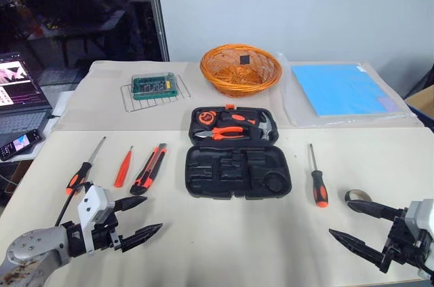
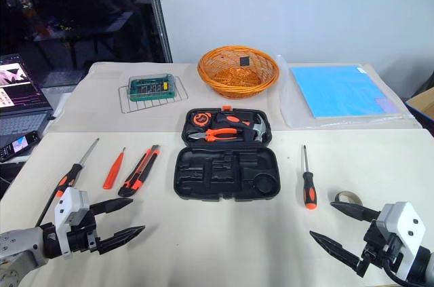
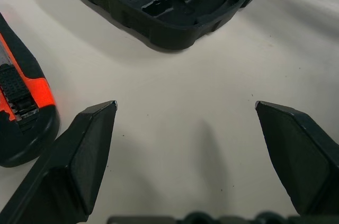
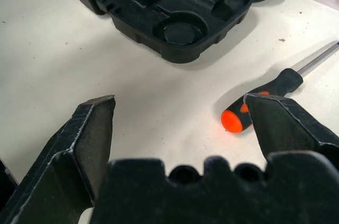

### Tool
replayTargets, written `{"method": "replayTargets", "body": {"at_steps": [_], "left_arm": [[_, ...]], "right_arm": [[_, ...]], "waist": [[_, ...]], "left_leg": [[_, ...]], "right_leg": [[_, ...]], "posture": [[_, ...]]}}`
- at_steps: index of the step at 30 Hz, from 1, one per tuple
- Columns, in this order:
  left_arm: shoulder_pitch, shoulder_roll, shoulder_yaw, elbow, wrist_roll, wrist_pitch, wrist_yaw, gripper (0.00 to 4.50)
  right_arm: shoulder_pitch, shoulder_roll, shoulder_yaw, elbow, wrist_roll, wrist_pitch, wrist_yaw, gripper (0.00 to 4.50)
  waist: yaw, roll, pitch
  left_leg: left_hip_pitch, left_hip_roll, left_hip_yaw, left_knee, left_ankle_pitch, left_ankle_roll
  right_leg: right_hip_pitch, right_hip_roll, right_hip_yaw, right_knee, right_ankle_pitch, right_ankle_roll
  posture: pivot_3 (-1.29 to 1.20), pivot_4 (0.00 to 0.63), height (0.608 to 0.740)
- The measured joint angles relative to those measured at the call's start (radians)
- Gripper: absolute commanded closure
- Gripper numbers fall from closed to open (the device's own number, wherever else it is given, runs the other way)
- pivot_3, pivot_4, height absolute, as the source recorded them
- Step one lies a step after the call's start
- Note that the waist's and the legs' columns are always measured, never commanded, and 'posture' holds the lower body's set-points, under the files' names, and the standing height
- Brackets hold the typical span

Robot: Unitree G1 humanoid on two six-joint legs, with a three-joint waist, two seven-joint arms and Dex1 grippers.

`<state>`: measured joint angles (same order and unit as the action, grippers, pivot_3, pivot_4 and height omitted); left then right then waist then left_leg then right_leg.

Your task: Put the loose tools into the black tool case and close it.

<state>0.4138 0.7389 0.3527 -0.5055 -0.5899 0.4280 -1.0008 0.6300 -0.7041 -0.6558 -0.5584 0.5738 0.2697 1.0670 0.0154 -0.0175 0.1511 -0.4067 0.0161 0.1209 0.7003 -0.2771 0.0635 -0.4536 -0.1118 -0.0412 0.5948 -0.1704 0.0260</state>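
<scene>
The black tool case (image 1: 237,153) lies open flat in the middle of the table (image 1: 224,246), its far half holding pliers (image 1: 227,133) and a hammer (image 1: 261,126), its near half with bare moulded slots. To the case's left lie three loose tools side by side: a long screwdriver (image 1: 83,168) farthest out, a small orange screwdriver (image 1: 123,167) next, and the utility knife (image 1: 149,168) nearest the case. The left gripper (image 1: 139,218) hovers over the table just in front of these, its fingers spread wide and holding nothing; the knife's end lies just beside one fingertip in the left wrist view. A fourth tool, a black-and-orange screwdriver (image 1: 317,178), lies to the case's right. The right gripper (image 1: 356,224) hangs near its handle end, fingers likewise spread and empty, beside a roll of tape (image 1: 358,197). An orange basket (image 1: 240,68) sits behind the case.
</scene>
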Motion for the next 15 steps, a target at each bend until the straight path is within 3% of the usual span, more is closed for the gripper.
{"method": "replayTargets", "body": {"at_steps": [3,9,12,15], "left_arm": [[-0.042,-0.032,0.005,0.000,-0.013,0.034,0.064,0.00],[-0.253,-0.117,0.085,-0.004,-0.093,0.277,0.453,0.00],[-0.351,-0.091,0.140,0.078,-0.081,0.440,0.626,0.00],[-0.389,-0.002,0.180,0.194,-0.045,0.497,0.658,0.00]], "right_arm": [[-0.041,0.010,0.015,0.008,-0.002,-0.012,-0.007,0.03],[-0.299,0.023,0.154,-0.044,0.042,-0.012,-0.085,0.03],[-0.413,-0.040,0.227,-0.087,0.115,0.051,-0.088,0.03],[-0.509,-0.100,0.280,-0.106,0.194,0.128,-0.087,0.03]], "waist": [[0.000,0.000,0.000],[-0.006,-0.002,0.002],[-0.004,-0.003,0.003],[-0.004,-0.009,0.006]], "left_leg": [[0.002,0.000,-0.001,0.000,0.000,0.000],[0.010,0.000,-0.001,0.002,0.000,-0.001],[0.011,0.000,-0.001,0.000,0.001,-0.001],[0.011,0.000,-0.002,-0.003,0.002,-0.001]], "right_leg": [[0.000,0.000,0.000,0.000,0.000,0.000],[0.013,0.000,0.000,0.002,0.001,0.001],[0.013,0.001,-0.001,0.002,0.001,0.001],[0.012,0.004,-0.002,0.001,-0.001,-0.003]], "posture": [[0.00,0.150,0.740],[0.00,0.150,0.740],[0.00,0.150,0.740],[0.00,0.150,0.740]]}}
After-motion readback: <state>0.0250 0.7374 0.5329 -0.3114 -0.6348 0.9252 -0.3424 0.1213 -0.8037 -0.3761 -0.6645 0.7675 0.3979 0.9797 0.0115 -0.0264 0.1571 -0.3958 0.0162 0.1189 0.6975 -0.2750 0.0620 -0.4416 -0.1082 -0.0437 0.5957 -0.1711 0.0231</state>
